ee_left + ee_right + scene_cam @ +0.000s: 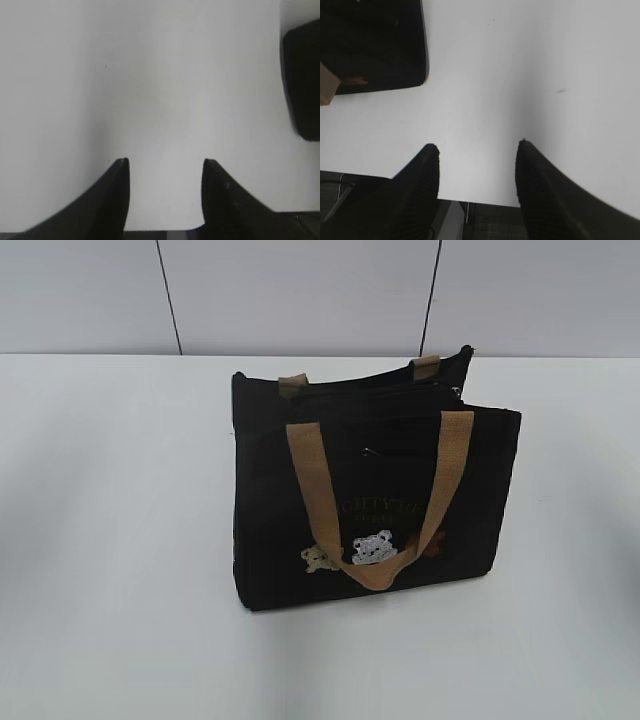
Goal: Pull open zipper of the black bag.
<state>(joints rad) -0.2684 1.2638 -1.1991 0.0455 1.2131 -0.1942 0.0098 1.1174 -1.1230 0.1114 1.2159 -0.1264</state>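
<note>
My left claw [165, 165]: jaws apart, nothing between, only white table [150, 75] under. Black bag [304, 80] off to right, well clear. My right claw [479, 147]: jaws apart, empty. Bag corner up-left, tan handle [327, 85] at edge. Zipper [400, 385] along bag top, silver pull [456, 392] at right end.

All I see of my left gripper [165, 165] is two matte black fingers [112, 200] — broad at the base, curving to narrow blunt tips. My right gripper [479, 147] looks the same — black, with finely ridged fingers [420, 185].
</note>
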